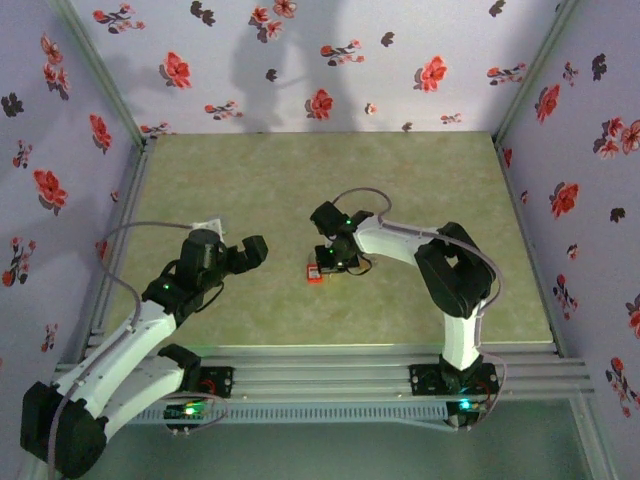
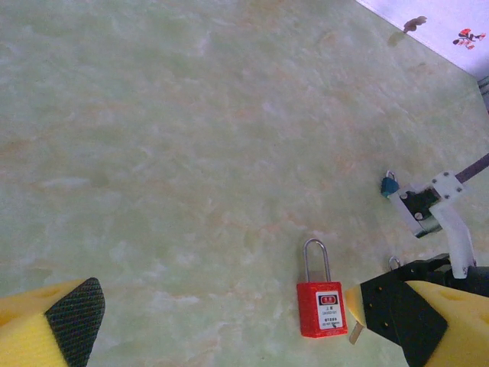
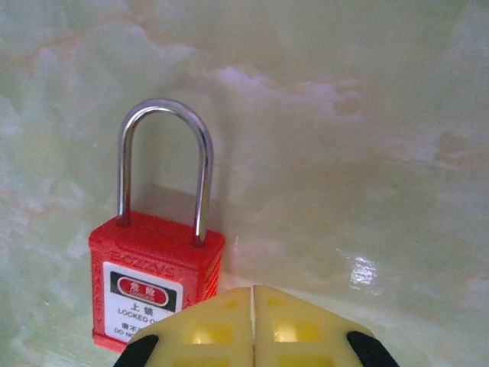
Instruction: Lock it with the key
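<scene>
A red padlock (image 1: 314, 272) lies flat near the middle of the green table (image 1: 250, 180), label up, with both shackle legs meeting the body. The right gripper (image 3: 253, 300), its fingers pressed together, sits just beside the padlock's right side. The left gripper (image 1: 242, 254) hovers to the left, apart from the padlock, fingers spread wide.

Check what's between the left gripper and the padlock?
Nothing: in the top external view, bare table separates the left gripper from the red padlock; the left wrist view shows the same.
</scene>
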Motion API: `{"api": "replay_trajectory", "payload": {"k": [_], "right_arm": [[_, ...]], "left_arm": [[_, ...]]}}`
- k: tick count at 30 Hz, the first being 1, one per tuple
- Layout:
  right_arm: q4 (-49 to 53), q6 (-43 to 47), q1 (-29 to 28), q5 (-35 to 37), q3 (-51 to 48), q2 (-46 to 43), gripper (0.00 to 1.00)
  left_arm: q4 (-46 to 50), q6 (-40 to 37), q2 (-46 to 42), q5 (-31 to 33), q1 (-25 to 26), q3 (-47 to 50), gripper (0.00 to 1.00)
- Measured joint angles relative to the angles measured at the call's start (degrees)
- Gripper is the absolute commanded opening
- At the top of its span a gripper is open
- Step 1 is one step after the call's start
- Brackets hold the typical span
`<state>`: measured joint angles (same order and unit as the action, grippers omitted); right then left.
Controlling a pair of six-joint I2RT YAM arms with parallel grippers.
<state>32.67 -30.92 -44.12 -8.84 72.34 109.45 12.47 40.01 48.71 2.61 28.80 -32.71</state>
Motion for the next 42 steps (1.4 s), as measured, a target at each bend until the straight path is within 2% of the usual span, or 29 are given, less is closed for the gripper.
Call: {"api": "replay_trajectory", "payload": {"k": [6, 16, 30, 35, 36, 38, 42], "right_arm": [[-0.02, 0.57, 0.22, -0.63, 0.76, 0.83, 0.00], [0.09, 1.18, 0.28, -0.85, 1.44, 0.98, 0.12], [2.19, 2.29, 0.37, 0.20, 2.60, 1.07, 0.22], [4.90, 3.37, 0.37, 2.34, 3.45, -0.59, 0.38], [5.51, 3.69, 0.37, 2.73, 3.63, -1.51, 0.43], [6.56, 4.31, 0.37, 3.63, 4.17, -4.04, 0.62], [7.34, 6.19, 0.35, 5.70, 4.61, -10.80, 0.86]], "left_arm": [[0.00, -0.13, 0.00, 0.00, 0.00, 0.02, 1.00], [0.00, -0.15, -0.04, 0.02, 0.00, 0.15, 1.00], [0.00, -0.15, -0.04, 0.39, 0.00, 0.22, 1.00], [-0.02, -0.17, -0.04, 0.46, 0.00, 0.26, 1.00], [-0.02, -0.20, -0.04, 0.59, 0.00, 0.28, 1.00], [-0.07, -0.20, -0.04, 1.18, 0.00, 0.55, 1.00], [0.02, -0.11, -0.04, 2.75, 0.00, 0.74, 1.00]]}}
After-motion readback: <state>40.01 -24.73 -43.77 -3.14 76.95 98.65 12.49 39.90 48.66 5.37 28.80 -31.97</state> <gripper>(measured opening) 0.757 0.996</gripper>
